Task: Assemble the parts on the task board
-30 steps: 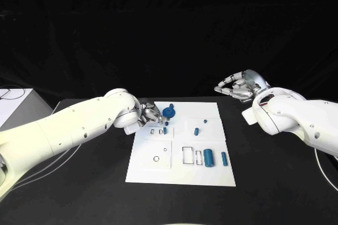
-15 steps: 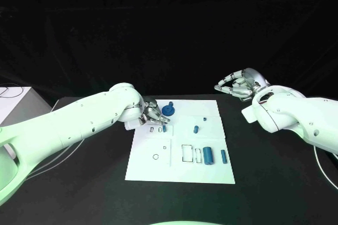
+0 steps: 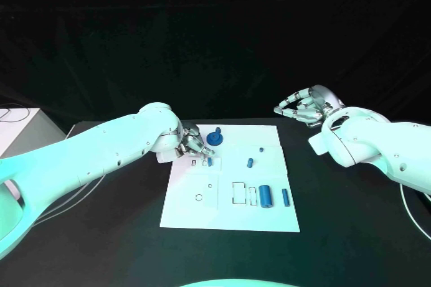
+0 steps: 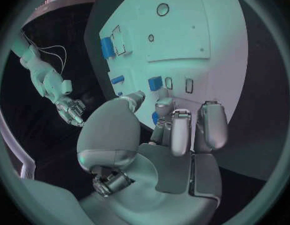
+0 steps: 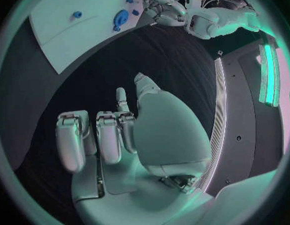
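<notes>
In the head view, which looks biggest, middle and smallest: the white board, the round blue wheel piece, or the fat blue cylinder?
1. White task board, by far the largest.
2. Round blue wheel piece.
3. Fat blue cylinder, though it looks close to the wheel piece in size, so that order is unsure.

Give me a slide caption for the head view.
Left hand works at the white task board's far-left corner; right hand hovers beyond it.

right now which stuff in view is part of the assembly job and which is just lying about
Part of the job:
- task board
- blue parts on it: round gear-like piece, fat cylinder, thin pin, small peg
- left hand, fingers over the board's far left corner
- right hand, raised off the board

Lying about:
- white box with cables at the table's left
</notes>
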